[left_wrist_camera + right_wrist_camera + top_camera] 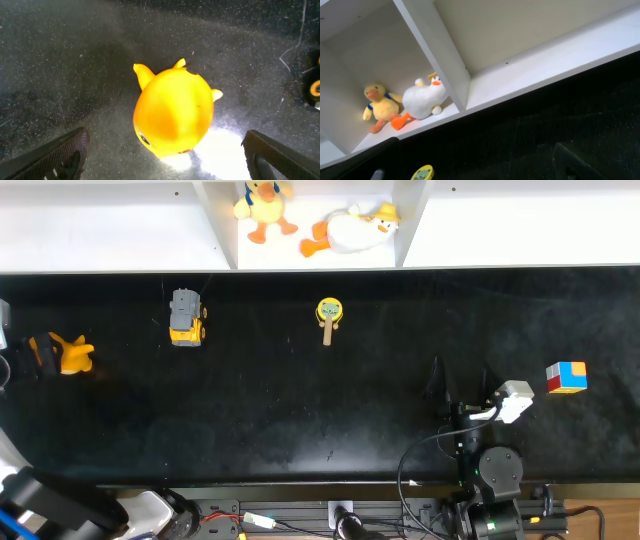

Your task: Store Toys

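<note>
top view: a white shelf (420, 225) ran along the far edge of the black table (300, 410). in its middle compartment sat a yellow duck plush (264, 208), and just beside it a white goose plush (352, 230) lay on its side. on the table stood a grey and yellow toy truck (186, 316), a round yellow paddle toy (328, 318) near the middle, and a coloured cube (566, 377) far to the right. an orange-yellow round toy (74, 354) lay at the far left with the left gripper (40, 356) over it. the right gripper (460, 385) hung over bare table, well apart from the cube.

left wrist view: the round toy, with small pointed fins, rested on the table between the fingers (60, 155), which were spread wide and did not touch it.

right wrist view: the right gripper's fingers (575, 160) were spread wide and held nothing. beyond them were the duck and the goose in their compartment, and the paddle toy on the table before the shelf.
</note>
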